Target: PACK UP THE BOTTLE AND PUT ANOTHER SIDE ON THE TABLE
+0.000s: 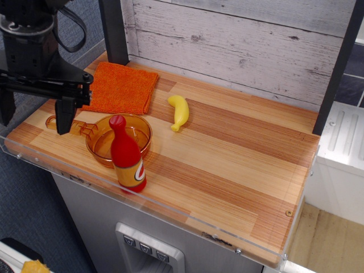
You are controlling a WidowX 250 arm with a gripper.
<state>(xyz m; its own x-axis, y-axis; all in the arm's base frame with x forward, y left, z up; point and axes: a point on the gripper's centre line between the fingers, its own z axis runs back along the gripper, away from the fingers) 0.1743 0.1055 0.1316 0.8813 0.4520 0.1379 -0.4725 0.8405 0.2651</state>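
Note:
The small red bottle (127,156) with a round red cap and an orange-yellow label stands upright near the front left edge of the wooden table (227,165). It touches the front of a clear orange pan. My black gripper (35,111) hangs over the table's far left end, left of the bottle and apart from it. Its jaws stand wide apart and hold nothing. One finger (65,115) points down beside the pan's handle.
A clear orange pan (108,142) with a handle to the left sits behind the bottle. An orange cloth (122,86) lies at the back left. A yellow banana (179,112) lies mid-table. A white plank wall and black posts stand behind.

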